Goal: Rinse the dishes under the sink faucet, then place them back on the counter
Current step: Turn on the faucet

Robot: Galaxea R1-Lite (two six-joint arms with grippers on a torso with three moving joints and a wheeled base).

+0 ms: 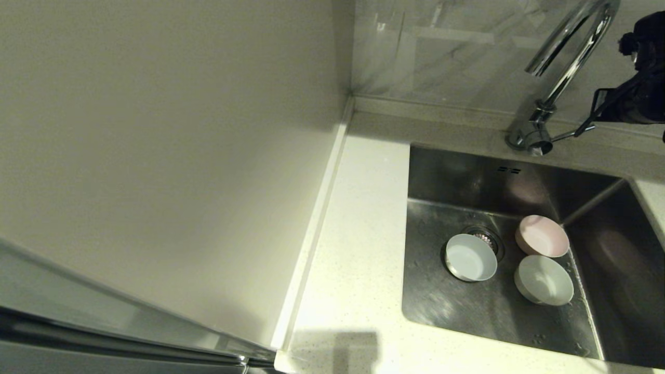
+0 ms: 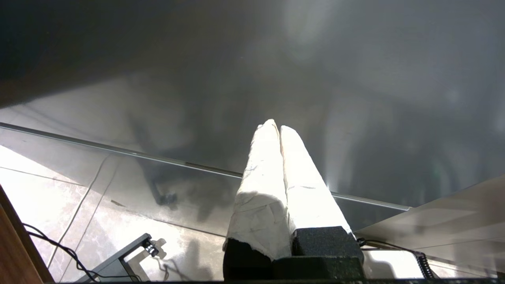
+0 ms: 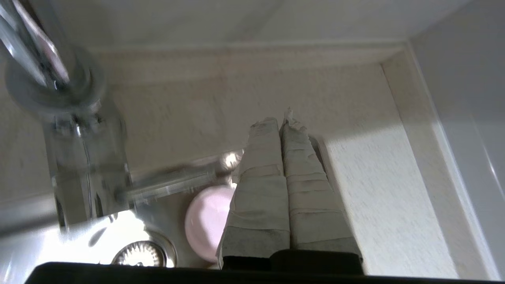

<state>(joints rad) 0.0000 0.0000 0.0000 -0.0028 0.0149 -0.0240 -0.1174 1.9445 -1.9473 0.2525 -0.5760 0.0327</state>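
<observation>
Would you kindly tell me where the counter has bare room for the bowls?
The counter strip between the sink and the off-white panel is bare. Crowded: sink floor around the drain, where the pink bowl, mint bowl and blue bowl cluster.

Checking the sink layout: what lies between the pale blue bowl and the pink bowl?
Head view: the drain strainer, partly under the pale blue bowl, then bare steel up to the pink bowl.

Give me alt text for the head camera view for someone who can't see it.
Three small bowls, pale blue, pink and mint-white, sit inside a steel sink set in a white speckled counter. A chrome faucet arches at the back, and the right arm's dark gripper reaches its side lever from the right edge.
</observation>
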